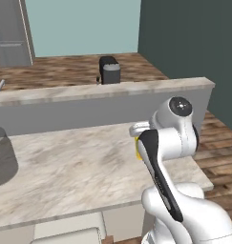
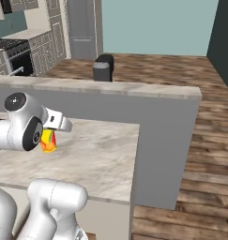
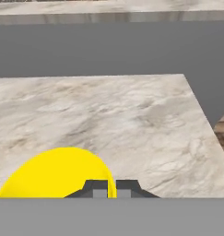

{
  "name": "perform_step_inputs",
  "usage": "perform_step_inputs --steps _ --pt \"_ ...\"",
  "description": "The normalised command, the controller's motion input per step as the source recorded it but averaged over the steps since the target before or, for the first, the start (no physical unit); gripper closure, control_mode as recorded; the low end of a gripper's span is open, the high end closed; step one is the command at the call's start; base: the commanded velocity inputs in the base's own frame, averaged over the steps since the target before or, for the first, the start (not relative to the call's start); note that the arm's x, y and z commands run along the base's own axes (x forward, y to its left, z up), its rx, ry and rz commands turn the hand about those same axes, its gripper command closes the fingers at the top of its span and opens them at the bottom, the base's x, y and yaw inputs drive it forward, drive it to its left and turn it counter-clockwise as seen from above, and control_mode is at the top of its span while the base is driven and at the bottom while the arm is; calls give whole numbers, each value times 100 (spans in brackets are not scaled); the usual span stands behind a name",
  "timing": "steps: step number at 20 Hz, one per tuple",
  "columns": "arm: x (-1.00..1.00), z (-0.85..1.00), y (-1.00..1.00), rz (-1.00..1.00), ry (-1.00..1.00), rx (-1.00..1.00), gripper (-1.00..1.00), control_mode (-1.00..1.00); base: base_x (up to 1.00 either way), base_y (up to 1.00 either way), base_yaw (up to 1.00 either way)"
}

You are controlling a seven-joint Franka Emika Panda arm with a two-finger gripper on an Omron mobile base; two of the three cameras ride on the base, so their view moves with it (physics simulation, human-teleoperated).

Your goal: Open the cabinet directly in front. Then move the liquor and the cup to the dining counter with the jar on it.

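My gripper (image 3: 109, 189) is shut on the rim of the yellow cup (image 3: 53, 175), one finger on each side of the wall. The cup (image 2: 48, 139) with its red-orange mark hangs under my hand, low over the dining counter (image 2: 101, 150); I cannot tell whether it touches the top. In the left base view only a yellow sliver of the cup (image 1: 137, 151) shows beside my arm. The smoky-grey jar (image 1: 0, 155) stands at the left end of the dining counter (image 1: 79, 162). The liquor and the cabinet are out of view.
A raised grey ledge (image 1: 89, 90) runs along the back of the slab. The counter's right edge (image 2: 136, 159) drops to the wood floor. A dark grey bin-like object (image 2: 102, 67) stands beyond the ledge. A stove (image 2: 14, 58) and low drawers are far left.
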Motion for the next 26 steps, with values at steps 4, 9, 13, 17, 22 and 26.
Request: perform_step_inputs --steps 4,9,13,17,22,26 --pt "39 -21 0 0 0 -1 100 -100 0 0 0" --pt "28 -25 0 0 0 0 100 -100 0 0 0" --pt "17 -26 0 0 -2 0 100 -100 0 0 0" --pt "29 -23 0 0 -1 0 100 -100 0 0 0" --pt "36 -21 0 0 -2 0 100 -100 0 0 0" --pt "44 -23 0 0 -1 0 100 -100 0 0 0"
